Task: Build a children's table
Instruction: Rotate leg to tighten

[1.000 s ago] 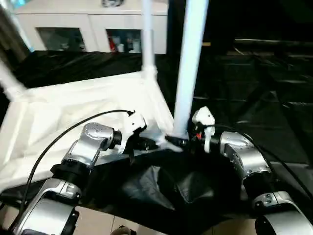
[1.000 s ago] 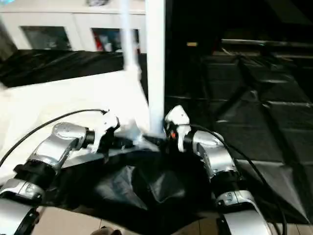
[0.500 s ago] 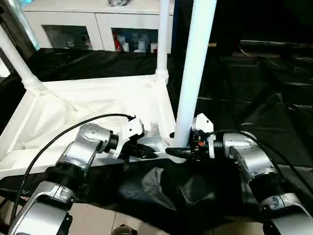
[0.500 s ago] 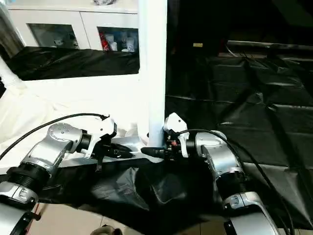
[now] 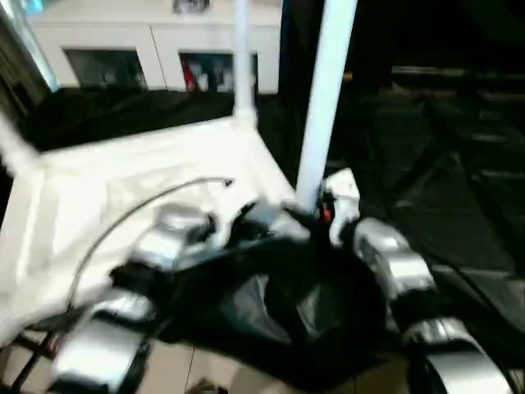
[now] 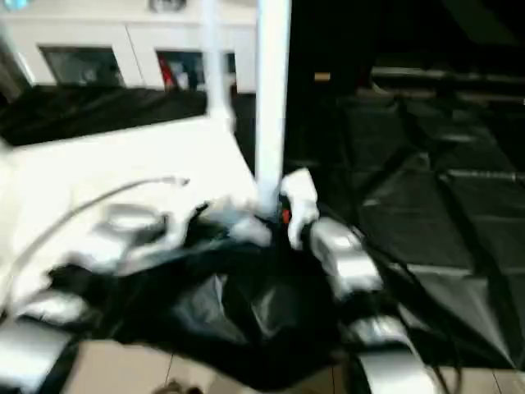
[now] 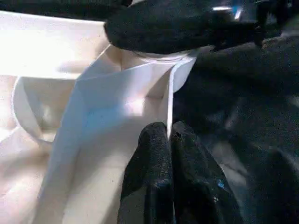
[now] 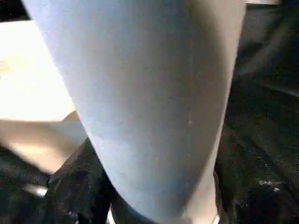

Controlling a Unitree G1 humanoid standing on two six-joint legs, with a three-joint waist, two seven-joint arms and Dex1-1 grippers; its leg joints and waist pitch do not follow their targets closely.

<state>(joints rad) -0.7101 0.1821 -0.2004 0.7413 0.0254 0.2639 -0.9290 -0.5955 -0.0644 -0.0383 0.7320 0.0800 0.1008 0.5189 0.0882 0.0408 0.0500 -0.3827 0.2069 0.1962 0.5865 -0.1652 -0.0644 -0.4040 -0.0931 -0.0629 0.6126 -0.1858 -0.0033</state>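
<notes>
The white table top (image 5: 123, 180) lies upside down with its legs pointing up. One white leg (image 5: 324, 98) rises from the near right corner socket, a second leg (image 5: 242, 57) stands at the far right corner, and a third leg (image 5: 16, 148) stands at the left edge. My left gripper (image 7: 168, 133) is shut on the thin rim of the top beside that near right corner, also seen as the left gripper (image 5: 250, 220). My right gripper (image 5: 305, 220) is at the foot of the near leg (image 8: 149, 93), its black fingers (image 7: 187, 23) closed around it just above the socket.
A white cabinet (image 5: 148, 57) with glass doors stands behind the table. Crumpled black sheeting (image 5: 443, 180) covers the ground to the right and under the table's near edge. A strip of light floor (image 5: 205, 369) shows at the bottom, between my forearms.
The whole picture has shifted and blurred, so the camera has moved. Both grippers stay at the near right corner, the left on the rim and the right on the leg.
</notes>
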